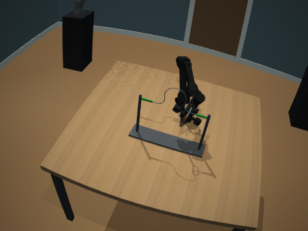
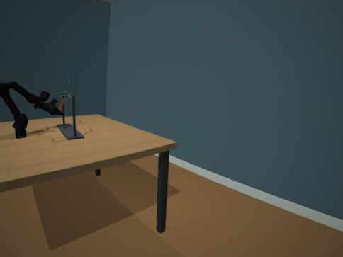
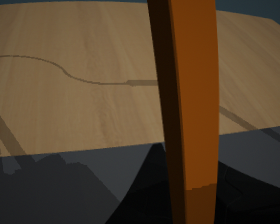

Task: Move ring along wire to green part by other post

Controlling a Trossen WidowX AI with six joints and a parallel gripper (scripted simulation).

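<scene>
The orange handle is between the fingers of my gripper, which is shut on it and holds it below the wire. The ring, seen nearly edge-on in the top view, is above the handle around the wire. It is on the grey stretch, a little left of the right green part. Whether it touches the wire is too small to tell. The left green part is beside the left post. The thin grey wire curves up between them.
The right post stands close to the right of my gripper. Both posts rise from a dark base plate on the wooden table. The wire's high bend passes in front of my arm in the top view.
</scene>
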